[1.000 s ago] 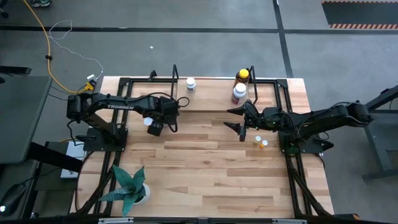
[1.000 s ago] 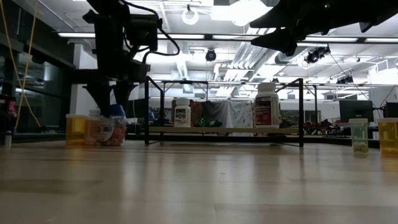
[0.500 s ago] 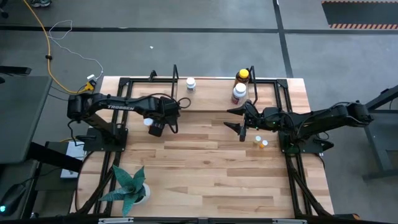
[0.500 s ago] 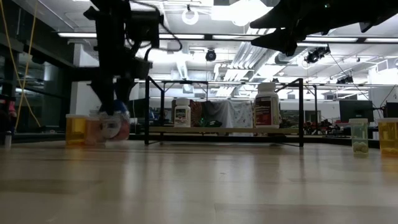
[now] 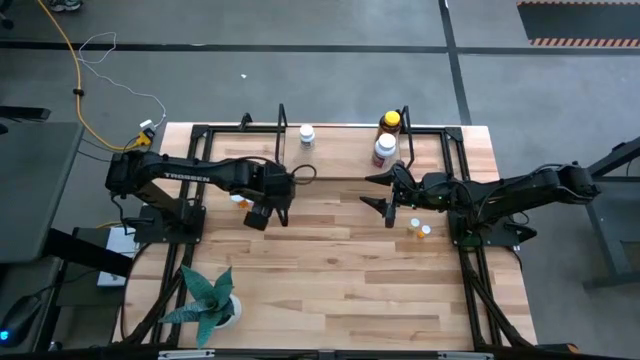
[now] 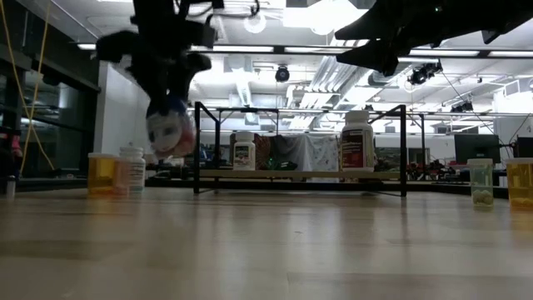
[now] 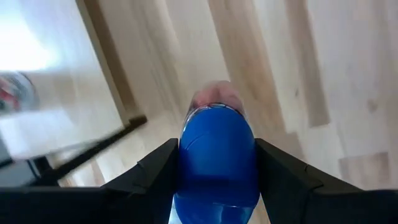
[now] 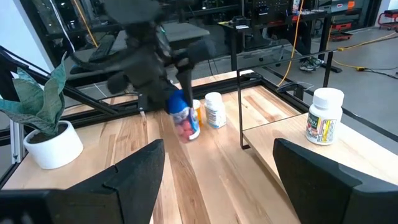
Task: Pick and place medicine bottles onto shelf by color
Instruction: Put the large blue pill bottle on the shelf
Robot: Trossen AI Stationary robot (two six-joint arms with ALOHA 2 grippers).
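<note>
My left gripper (image 5: 262,210) is shut on a white bottle with a blue cap (image 6: 169,127), held in the air left of the shelf (image 5: 340,160). The bottle also shows in the right wrist view (image 8: 184,118). The shelf carries a small white bottle (image 5: 307,134), an amber bottle with a yellow cap (image 5: 390,122) and a white bottle with a red label (image 5: 384,150), all standing on their bases. My right gripper (image 5: 372,190) is open and empty above the table in front of the shelf. An orange vial and a pale greenish vial stand on the table below my right arm. My left gripper pinches the bottle's blue cap (image 7: 217,155) between its two fingers (image 7: 163,168), one on each side. The fingers come from above, pointing down. The bottle hangs below them, tilted, its body (image 8: 188,129) clear of the table.
An orange vial (image 6: 103,173) and a small white bottle (image 6: 132,169) stand on the table left of the shelf. A potted green plant (image 5: 210,300) stands at the near left corner. Black frame rails run along the table's left and right sides.
My left gripper has risen and gone a little toward the table's right edge with the blue-capped bottle. The bottle stood on the table beside the orange vial; now it is lifted clear and hangs tilted. My right arm has kept still.
</note>
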